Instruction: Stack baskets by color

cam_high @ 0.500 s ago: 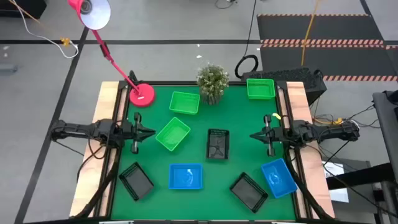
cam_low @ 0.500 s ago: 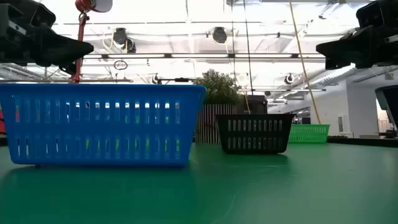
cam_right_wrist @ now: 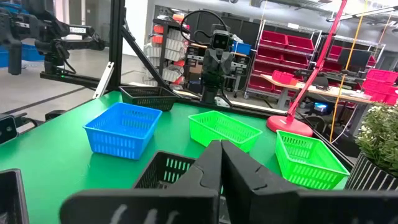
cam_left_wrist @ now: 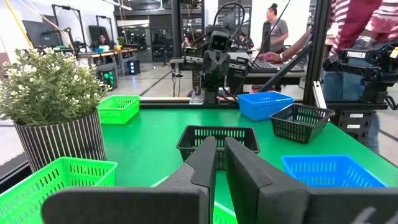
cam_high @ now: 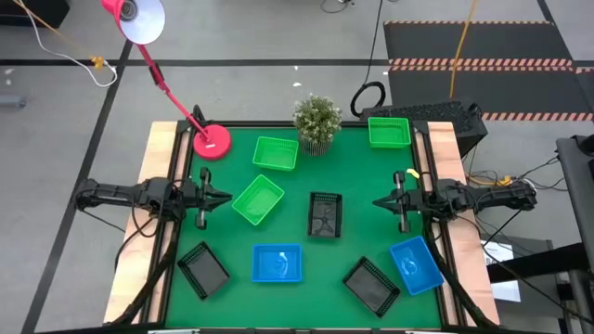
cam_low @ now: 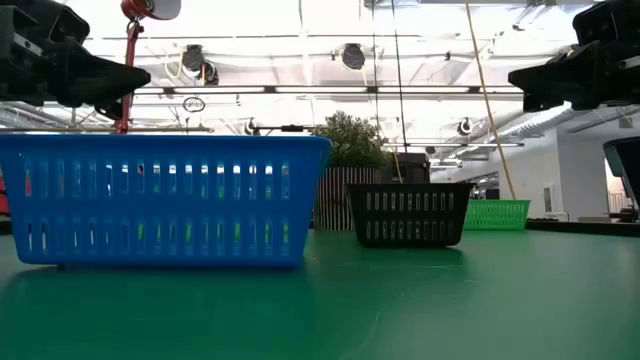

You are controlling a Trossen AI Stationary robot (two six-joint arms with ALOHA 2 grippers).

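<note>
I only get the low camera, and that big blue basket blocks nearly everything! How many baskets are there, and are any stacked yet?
Observer: Eight baskets, none stacked: three green, two blue, three black.
Operator: Where's the other blue one?
Observer: The second blue basket sits at the table's right edge, next to a black basket.
Operator: What are the grippers over?
Observer: The left gripper hovers beside a green basket. The right gripper points at it from across the table, over bare mat.
</note>
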